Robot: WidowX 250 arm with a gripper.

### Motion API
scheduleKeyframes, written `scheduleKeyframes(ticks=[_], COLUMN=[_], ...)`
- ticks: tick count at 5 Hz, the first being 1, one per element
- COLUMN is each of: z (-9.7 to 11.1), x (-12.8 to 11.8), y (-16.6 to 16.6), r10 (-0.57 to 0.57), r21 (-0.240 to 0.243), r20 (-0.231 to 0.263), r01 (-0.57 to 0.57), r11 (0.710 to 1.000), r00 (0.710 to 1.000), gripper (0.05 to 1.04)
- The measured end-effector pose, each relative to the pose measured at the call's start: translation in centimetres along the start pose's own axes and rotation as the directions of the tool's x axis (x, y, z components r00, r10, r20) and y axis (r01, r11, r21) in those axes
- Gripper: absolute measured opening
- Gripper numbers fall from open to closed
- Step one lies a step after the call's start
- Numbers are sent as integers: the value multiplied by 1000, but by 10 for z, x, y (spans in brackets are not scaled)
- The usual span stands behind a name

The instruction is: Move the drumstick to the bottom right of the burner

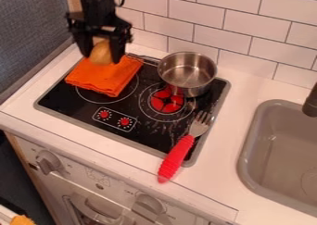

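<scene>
While the end effector (101, 58) hangs at the upper left of the stove (141, 135), it's got the drumstick (101, 51) between its two fingers, right above the orange cloth (104, 77)! Over to the right, the metal pot (187, 73) sits partly across the red burner (166, 102), handle pointing towards the cloth. Down at the stove's lower right lies the fork (179, 151), its red grip reaching over the tabletop (218, 172), and the grey sink (248, 147) is off to the right.

Cloth (102, 78), pot (189, 83) on stove (68, 100); fork (176, 155) before pot; sink (245, 157) right.
</scene>
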State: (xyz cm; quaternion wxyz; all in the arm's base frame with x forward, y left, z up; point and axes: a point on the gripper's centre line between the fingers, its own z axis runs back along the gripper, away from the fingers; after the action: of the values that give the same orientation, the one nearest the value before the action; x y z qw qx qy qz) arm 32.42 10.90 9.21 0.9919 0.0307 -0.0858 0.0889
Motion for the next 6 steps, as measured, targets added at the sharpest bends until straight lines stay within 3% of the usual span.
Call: scheduleKeyframes(ticks=[1,2,3,4,6], z=[11,-8,-24,-34,-42], x=[-29,-62,-86,-88,-89], y=[-39,-60,-86,-91,-93], r10=[-39,-39,-81,-67,-59], r21=[-32,-82,-109,-78,-76], r20=[10,-55,-85,-94,-107], r01=[40,35,71,60,51], r11=[999,996,991,995,996], r00=[999,998,993,993,992], gripper=[822,822,822,822,1012])
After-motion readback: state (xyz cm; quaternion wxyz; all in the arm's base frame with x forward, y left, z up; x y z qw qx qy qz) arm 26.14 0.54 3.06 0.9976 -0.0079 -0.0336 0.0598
